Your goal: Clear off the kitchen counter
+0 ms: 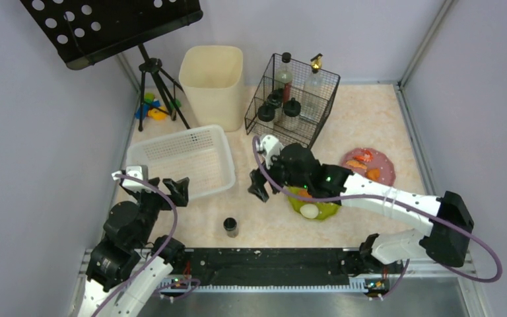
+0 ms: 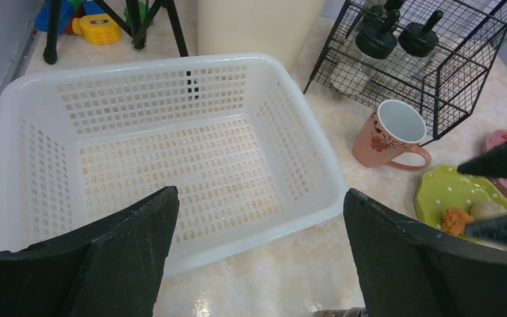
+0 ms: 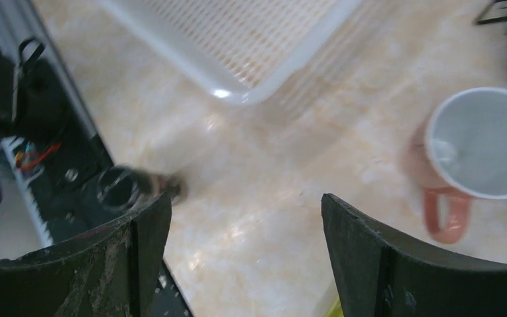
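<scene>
Glossy marble kitchen counter (image 1: 363, 119), white perforated plastic basket (image 2: 138, 65) (rect.), round pink mug (image 2: 386, 139), L/R jaws spread apart

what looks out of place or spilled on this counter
Nothing is spilled or tipped: the mug and small dark jar stand upright. Oddest are the bright toy blocks at the feet of the tripod, far left corner. Scraps lie on the pink plate.

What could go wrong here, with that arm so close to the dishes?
The open right gripper hangs near the mug; a sideways brush could tip it against the wire rack. The right arm also reaches over the green plate, so nudging it might spill its loose food onto the counter.
</scene>
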Controlling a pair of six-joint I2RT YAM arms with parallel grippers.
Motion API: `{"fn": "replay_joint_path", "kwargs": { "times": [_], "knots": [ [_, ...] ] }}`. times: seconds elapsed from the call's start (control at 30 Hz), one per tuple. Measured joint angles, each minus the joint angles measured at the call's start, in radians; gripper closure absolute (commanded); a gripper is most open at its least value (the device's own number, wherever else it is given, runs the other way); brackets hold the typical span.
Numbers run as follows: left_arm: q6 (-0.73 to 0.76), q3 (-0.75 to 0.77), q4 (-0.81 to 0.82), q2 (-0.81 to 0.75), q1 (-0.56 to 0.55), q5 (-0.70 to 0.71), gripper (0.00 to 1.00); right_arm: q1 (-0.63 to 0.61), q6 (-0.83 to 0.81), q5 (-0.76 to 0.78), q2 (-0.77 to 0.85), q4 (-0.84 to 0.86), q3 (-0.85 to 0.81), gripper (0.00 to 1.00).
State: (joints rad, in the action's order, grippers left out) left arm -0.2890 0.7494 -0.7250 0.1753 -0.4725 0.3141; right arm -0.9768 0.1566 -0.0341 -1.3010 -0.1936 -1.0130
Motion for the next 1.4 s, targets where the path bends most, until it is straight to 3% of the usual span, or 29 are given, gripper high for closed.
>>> {"fn": "replay_joint_path", "kwargs": {
  "times": [0.27,0.5,0.93,1.2,1.4],
  "knots": [
    [0.000,0.000,0.000,0.001,0.000,0.008,0.01,-0.195,-0.055,-0.095,0.012,-0.008,0.074,0.17],
    [0.000,0.000,0.000,0.011,0.000,0.010,0.01,-0.328,-0.094,-0.080,-0.093,0.053,0.075,0.16],
    [0.000,0.000,0.000,0.013,0.000,0.010,0.01,-0.404,-0.112,0.032,-0.248,0.221,0.075,0.16],
    [0.000,0.000,0.000,0.013,0.000,0.010,0.01,-0.415,-0.112,0.087,-0.317,0.275,0.069,0.30],
    [0.000,0.000,0.000,0.013,0.000,0.010,0.01,-0.415,-0.111,0.110,-0.331,0.278,0.068,0.52]
  ]
}}
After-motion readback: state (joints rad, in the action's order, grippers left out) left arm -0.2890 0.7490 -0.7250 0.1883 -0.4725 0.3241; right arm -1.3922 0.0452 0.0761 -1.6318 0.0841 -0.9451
